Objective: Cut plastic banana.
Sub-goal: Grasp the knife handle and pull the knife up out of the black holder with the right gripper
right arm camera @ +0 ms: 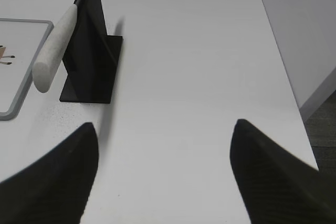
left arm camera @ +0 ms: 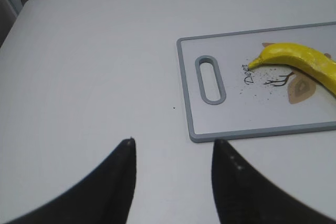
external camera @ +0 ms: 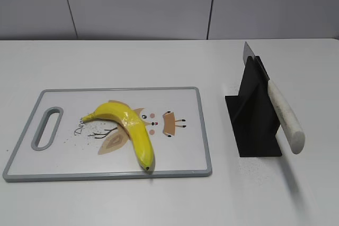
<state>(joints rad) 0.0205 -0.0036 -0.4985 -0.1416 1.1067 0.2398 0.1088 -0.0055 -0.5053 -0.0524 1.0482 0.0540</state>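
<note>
A yellow plastic banana lies whole on a white cutting board with a grey rim; both show in the left wrist view too, banana and board. A knife with a whitish handle rests slanted in a black stand; the right wrist view shows the handle and stand. My left gripper is open and empty over bare table, left of the board. My right gripper is open and empty, right of the stand. Neither gripper shows in the exterior view.
The white table runs to a grey wall at the back. Its right edge drops off beside my right gripper. The board's handle slot faces my left gripper.
</note>
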